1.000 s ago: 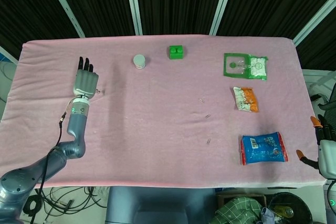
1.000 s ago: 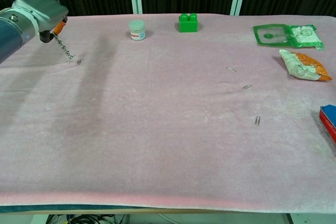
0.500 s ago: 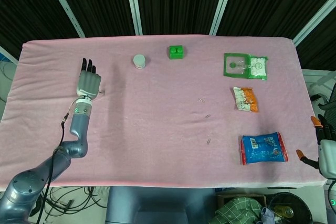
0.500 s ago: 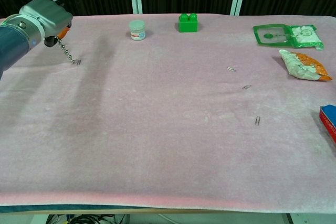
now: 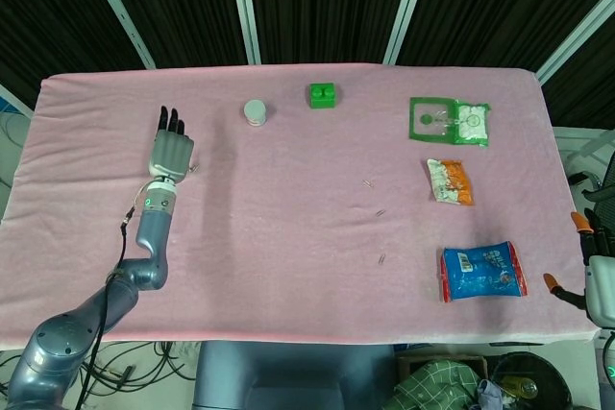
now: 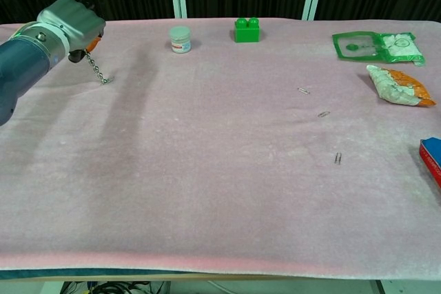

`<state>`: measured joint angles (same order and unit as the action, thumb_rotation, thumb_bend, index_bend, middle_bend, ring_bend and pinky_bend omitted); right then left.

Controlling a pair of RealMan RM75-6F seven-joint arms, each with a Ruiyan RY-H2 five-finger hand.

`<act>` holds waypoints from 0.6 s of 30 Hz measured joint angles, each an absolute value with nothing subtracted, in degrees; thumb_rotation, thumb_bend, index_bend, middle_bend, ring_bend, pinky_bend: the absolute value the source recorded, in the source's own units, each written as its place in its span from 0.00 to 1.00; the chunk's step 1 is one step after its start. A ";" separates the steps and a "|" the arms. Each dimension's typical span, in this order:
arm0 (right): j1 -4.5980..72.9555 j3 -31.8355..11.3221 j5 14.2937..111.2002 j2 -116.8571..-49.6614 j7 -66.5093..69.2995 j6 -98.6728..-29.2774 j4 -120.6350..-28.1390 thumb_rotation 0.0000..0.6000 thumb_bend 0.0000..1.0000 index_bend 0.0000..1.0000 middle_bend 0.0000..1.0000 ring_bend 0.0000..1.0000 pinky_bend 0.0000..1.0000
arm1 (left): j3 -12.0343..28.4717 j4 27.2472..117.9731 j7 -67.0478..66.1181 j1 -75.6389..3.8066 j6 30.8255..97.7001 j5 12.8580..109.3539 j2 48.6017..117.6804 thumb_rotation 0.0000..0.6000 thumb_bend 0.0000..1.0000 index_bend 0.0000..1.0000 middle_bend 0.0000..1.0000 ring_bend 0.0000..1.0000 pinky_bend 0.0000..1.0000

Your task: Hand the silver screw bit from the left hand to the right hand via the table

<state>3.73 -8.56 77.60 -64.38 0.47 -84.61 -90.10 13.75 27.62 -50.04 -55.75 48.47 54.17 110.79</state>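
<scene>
At the near right edge of the table [image 5: 288, 266], the right hand [image 5: 598, 280] waits just off the cloth with its orange-tipped fingers spread and holding nothing, which fits a receiver that has no work until the bit lies on the table. Just left of it lies a blue snack packet [image 5: 482, 272], and this seems the main thing that could crowd its reach inward. Toward the middle of the cloth three small paper clips [image 6: 337, 158] are scattered, well apart from either hand; they could be mistaken for the bit if it were set down among them. Farther right sits an orange and white packet [image 5: 449, 181], and beyond it a green and white packet [image 5: 449, 122]. On the left side, the left hand [image 5: 168, 153] hovers low over the cloth, palm down, fingers reaching away from the robot. In the chest view the silver screw bit [image 6: 96, 70] hangs slanted from beneath this hand, its tip at or just above the cloth, so the hand appears to pinch it underneath, though the pinching fingers themselves are hidden. It looks poised for setting down. At the far edge stand a small white jar [image 5: 255, 111] and a green block [image 5: 322, 95], clear of both hands.
</scene>
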 measured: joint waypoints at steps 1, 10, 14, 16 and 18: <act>3.69 -8.58 77.62 -64.34 0.53 -84.69 -90.12 1.00 0.12 0.00 0.00 0.10 0.22 | 13.88 27.71 -50.06 -55.73 48.66 54.25 110.75 1.00 0.44 0.58 0.20 0.00 0.00; 3.73 -8.59 77.61 -64.49 0.25 -84.66 -90.17 1.00 0.12 0.00 0.00 0.10 0.22 | 15.59 35.54 -49.51 -55.13 51.09 54.50 107.97 1.00 0.45 0.58 0.20 0.00 0.00; 3.83 -8.40 77.82 -64.63 -0.22 -84.51 -90.30 1.00 0.12 0.00 0.00 0.10 0.22 | 17.76 44.90 -49.37 -54.37 52.01 52.30 105.08 1.00 0.45 0.58 0.20 0.00 0.00; 3.85 -8.30 78.03 -64.67 -0.50 -84.55 -90.48 1.00 0.12 0.00 0.00 0.10 0.22 | 18.73 49.82 -49.62 -53.99 52.62 50.89 103.65 1.00 0.45 0.58 0.20 0.00 0.00; 3.86 -8.23 78.19 -64.68 -0.69 -84.60 -90.58 1.00 0.12 0.00 0.00 0.10 0.22 | 19.72 55.76 -50.15 -53.54 53.57 49.17 101.93 1.00 0.45 0.58 0.20 0.00 0.00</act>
<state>3.86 -8.23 78.19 -64.68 -0.69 -84.60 -90.58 19.72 55.76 -50.15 -53.54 53.57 49.17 101.93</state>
